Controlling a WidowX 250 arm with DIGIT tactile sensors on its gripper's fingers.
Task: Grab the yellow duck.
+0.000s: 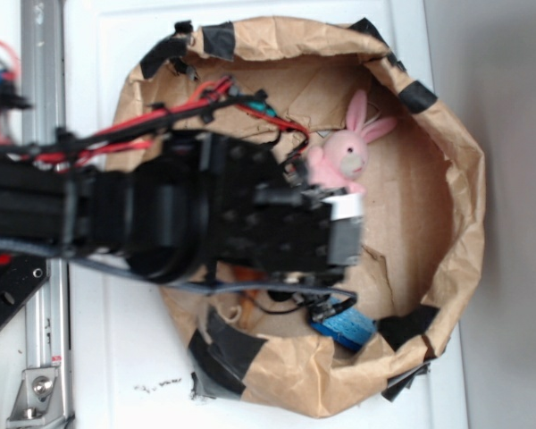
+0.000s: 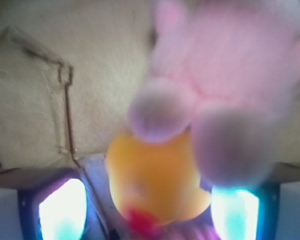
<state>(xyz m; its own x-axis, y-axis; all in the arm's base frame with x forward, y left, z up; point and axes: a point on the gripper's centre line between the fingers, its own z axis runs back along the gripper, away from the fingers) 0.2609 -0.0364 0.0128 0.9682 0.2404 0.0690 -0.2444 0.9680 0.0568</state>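
Inside the brown paper basin (image 1: 447, 170), my gripper (image 2: 150, 207) sits low over the cardboard floor with its fingers (image 2: 62, 210) apart, one on each side of the yellow duck (image 2: 155, 182). The duck lies between them, red beak toward my camera, though I cannot tell whether they touch it. The pink bunny (image 2: 225, 85) presses against the duck's far side.

the yellow duck (image 2: 155, 182) is small, rounded and blurry up close. its red beak points down. pink plush feet overlap its top.
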